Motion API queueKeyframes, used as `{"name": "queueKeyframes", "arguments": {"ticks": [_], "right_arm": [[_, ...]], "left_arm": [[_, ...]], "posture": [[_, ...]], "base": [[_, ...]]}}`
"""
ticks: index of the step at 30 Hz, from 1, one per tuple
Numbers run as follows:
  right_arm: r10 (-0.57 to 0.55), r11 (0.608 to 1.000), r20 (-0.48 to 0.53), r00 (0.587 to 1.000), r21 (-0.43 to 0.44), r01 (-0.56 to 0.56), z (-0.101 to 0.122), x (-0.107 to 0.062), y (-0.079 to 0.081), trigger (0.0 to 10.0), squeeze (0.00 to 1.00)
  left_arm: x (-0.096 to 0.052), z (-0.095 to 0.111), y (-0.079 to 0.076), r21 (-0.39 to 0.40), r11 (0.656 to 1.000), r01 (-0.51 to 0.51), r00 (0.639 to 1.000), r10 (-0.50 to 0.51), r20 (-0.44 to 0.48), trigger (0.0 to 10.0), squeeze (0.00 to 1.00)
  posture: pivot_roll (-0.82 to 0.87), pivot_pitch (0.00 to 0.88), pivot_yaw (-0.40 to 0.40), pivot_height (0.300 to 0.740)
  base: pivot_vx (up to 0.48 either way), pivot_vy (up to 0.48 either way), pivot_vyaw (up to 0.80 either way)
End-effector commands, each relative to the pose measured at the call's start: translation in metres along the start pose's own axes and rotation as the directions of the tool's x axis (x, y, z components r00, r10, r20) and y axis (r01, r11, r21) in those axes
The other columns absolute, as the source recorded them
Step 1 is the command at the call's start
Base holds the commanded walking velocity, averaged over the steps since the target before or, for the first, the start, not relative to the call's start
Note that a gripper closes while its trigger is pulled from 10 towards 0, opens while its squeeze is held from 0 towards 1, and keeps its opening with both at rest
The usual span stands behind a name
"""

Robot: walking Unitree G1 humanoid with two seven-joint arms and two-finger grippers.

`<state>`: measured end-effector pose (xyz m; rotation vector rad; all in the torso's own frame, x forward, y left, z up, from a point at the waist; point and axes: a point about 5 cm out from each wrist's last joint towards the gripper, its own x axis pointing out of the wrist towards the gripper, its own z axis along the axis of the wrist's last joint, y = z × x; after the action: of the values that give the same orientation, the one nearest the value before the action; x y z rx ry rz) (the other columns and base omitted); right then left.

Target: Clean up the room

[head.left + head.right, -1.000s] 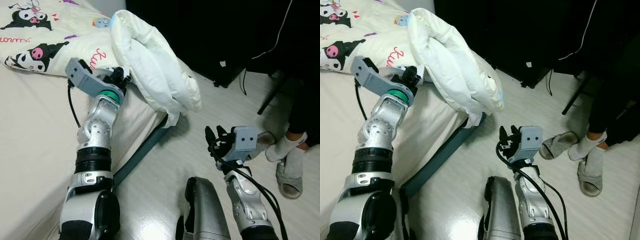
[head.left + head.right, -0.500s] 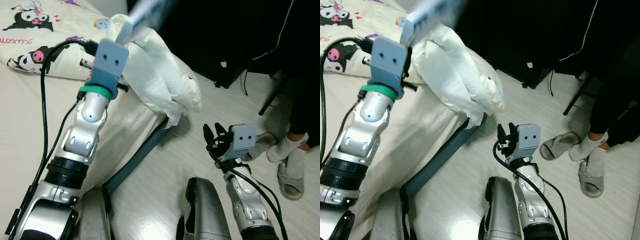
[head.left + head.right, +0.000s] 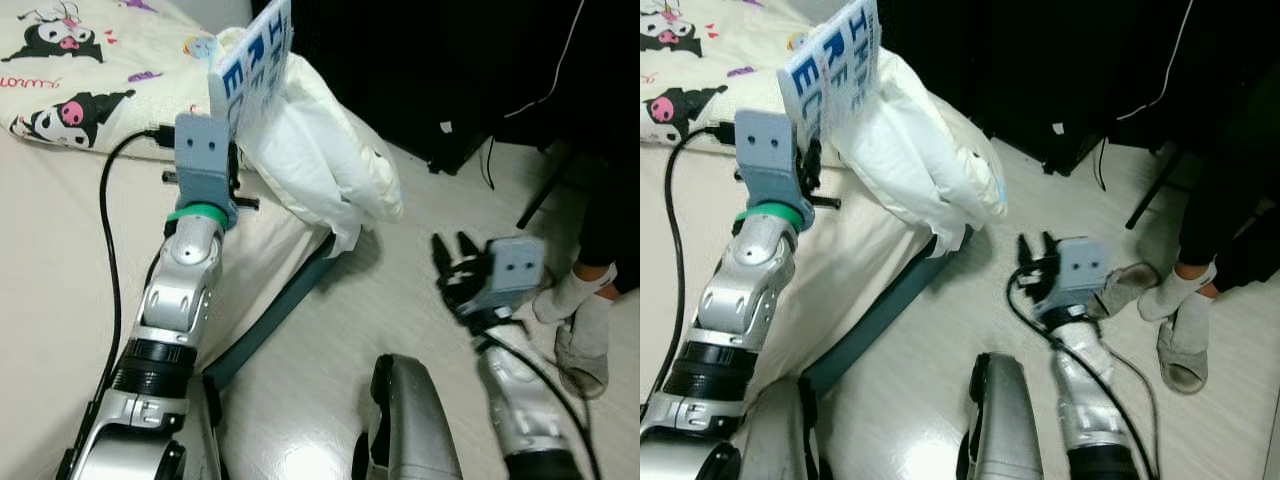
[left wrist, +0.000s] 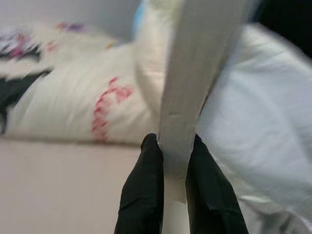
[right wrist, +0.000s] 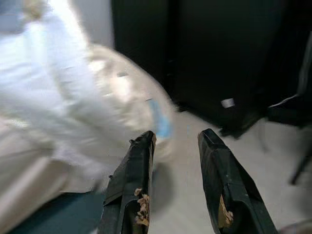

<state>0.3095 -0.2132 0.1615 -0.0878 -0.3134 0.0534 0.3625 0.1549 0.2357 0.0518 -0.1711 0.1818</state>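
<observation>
My left gripper (image 4: 171, 142) is shut on a thin white book or packet with big blue letters (image 3: 252, 60). It holds the book upright above the bed (image 3: 60, 260), just beside a folded white duvet (image 3: 325, 150) that hangs over the bed's corner. In the left wrist view the book (image 4: 195, 73) is seen edge-on between the two black fingers. My right gripper (image 3: 452, 248) hovers open over the pale floor with nothing between its fingers (image 5: 134, 180).
A cartoon-print pillow (image 3: 80, 80) lies at the head of the bed. The teal bed frame (image 3: 280, 310) runs along the floor. A person's socked feet in slippers (image 3: 580, 330) stand at the right. Dark furniture, cables and a chair leg (image 3: 545, 195) are behind.
My left gripper has turned with the book, which now stands upright and sharp. My right gripper has shifted to the right and slightly up.
</observation>
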Motion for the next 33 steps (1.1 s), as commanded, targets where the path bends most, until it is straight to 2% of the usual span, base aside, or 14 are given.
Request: {"name": "queueKeyframes", "arguments": {"ticks": [1,2,3,6,8,9,10,11,12,16,22,27,30,33], "right_arm": [[0.002,1.000,-0.004,1.000,0.004,-0.002,0.000,0.002,-0.008,10.0,0.42],[0.007,1.000,-0.003,1.000,0.005,-0.007,0.001,0.004,-0.012,10.0,1.00],[0.007,1.000,-0.003,1.000,0.005,-0.007,0.001,0.004,-0.012,10.0,1.00],[0.057,0.998,0.013,0.998,0.005,-0.057,0.007,0.020,-0.016,10.0,1.00],[0.075,0.997,0.027,0.997,0.001,-0.075,0.011,0.027,-0.014,10.0,1.00],[0.087,0.996,0.038,0.995,-0.001,-0.087,0.015,0.032,-0.012,10.0,1.00],[0.104,0.995,0.076,0.992,0.005,-0.104,0.027,0.042,-0.004,10.0,1.00],[0.104,0.995,0.076,0.992,0.005,-0.104,0.027,0.042,-0.004,10.0,1.00],[0.104,0.994,0.103,0.989,0.012,-0.105,0.035,0.046,0.002,10.0,0.00],[0.108,0.993,0.185,0.977,0.036,-0.116,0.055,0.046,0.018,10.0,0.00],[0.086,0.995,0.226,0.970,0.029,-0.095,0.061,0.036,0.022,10.0,0.00],[0.068,0.997,0.211,0.975,0.031,-0.077,0.055,0.029,0.023,10.0,0.00],[0.057,0.997,0.186,0.981,0.039,-0.065,0.050,0.022,0.024,10.0,0.00],[0.054,0.997,0.181,0.982,0.040,-0.062,0.050,0.021,0.024,10.0,0.00]], "left_arm": [[0.005,0.004,0.015,-0.004,0.993,-0.118,0.993,0.118,0.002,10.0,0.00],[0.006,0.004,0.020,0.004,0.988,-0.158,0.988,0.158,-0.002,10.0,0.00],[0.006,0.004,0.020,0.004,0.988,-0.158,0.988,0.158,-0.002,10.0,0.00],[0.007,0.005,0.037,0.025,0.962,-0.272,0.962,0.272,0.017,10.0,0.00],[0.006,0.007,0.040,0.008,0.958,-0.288,0.957,0.288,0.027,10.0,0.00],[0.006,0.009,0.042,-0.005,0.956,-0.294,0.955,0.294,0.034,10.0,0.00],[0.004,0.018,0.038,-0.095,0.966,-0.240,0.966,0.247,0.069,10.0,0.00],[0.004,0.018,0.038,-0.095,0.966,-0.240,0.966,0.247,0.069,10.0,0.00],[0.002,0.027,0.033,-0.145,0.973,-0.180,0.975,0.196,0.108,10.0,0.00],[-0.006,0.054,0.014,-0.204,0.979,-0.008,0.971,0.056,0.231,10.0,0.00],[-0.006,0.069,0.000,-0.235,0.970,0.068,0.965,-0.004,0.262,10.0,0.00],[-0.007,0.072,-0.010,-0.244,0.964,0.103,0.963,-0.035,0.267,10.0,0.00],[-0.010,0.064,-0.023,-0.248,0.955,0.165,0.967,-0.108,0.229,10.0,0.00],[-0.011,0.063,-0.024,-0.250,0.951,0.181,0.966,-0.124,0.225,10.0,0.00]], "posture": [[-0.04,0.162,0.017,0.500],[-0.04,0.162,0.017,0.500],[-0.04,0.162,0.017,0.500],[-0.03,0.169,0.005,0.500],[-0.03,0.169,0.005,0.500],[-0.03,0.169,0.005,0.500],[-0.03,0.169,0.005,0.500],[-0.03,0.169,0.005,0.500],[-0.01,0.165,-0.017,0.500],[0.00,0.156,-0.023,0.500],[-0.02,0.138,-0.017,0.514],[-0.03,0.133,-0.013,0.529],[-0.04,0.130,-0.010,0.544],[-0.04,0.130,-0.010,0.549]], "base": [[0.000,0.000,0.00],[0.000,0.000,0.00],[0.000,0.000,0.00],[0.000,0.000,0.00],[0.000,0.000,0.00],[0.000,0.000,0.00],[0.000,0.000,0.00],[0.000,0.000,0.00],[0.000,0.000,0.00],[0.000,0.000,0.00],[0.000,0.000,0.00],[0.000,0.000,0.00],[0.000,0.000,0.00],[0.000,0.000,0.00]]}}
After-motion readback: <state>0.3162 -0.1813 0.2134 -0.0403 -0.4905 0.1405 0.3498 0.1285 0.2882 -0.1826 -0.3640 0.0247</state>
